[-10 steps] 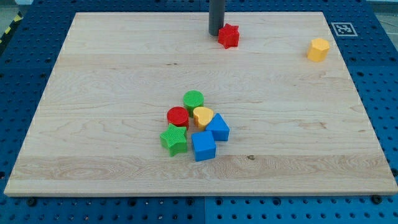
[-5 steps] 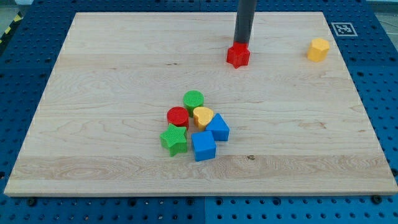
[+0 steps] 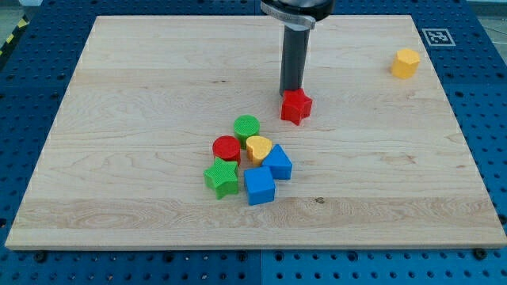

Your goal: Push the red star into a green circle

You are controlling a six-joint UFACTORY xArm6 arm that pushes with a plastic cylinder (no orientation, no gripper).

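Note:
The red star [image 3: 296,107] lies near the middle of the wooden board [image 3: 127,103]. My tip [image 3: 291,91] touches its upper edge, on the side toward the view's top. The green circle [image 3: 246,127] sits to the lower left of the star, a short gap away, at the top of a cluster of blocks.
The cluster below the green circle holds a red circle [image 3: 226,148], a yellow heart [image 3: 258,147], a green star [image 3: 222,177], a blue cube [image 3: 259,185] and another blue block [image 3: 278,162]. A yellow hexagon [image 3: 405,62] sits at the upper right.
My tip has pushed the red star from near the board's top edge down toward the middle, closer to the green circle. The other blocks have not moved.

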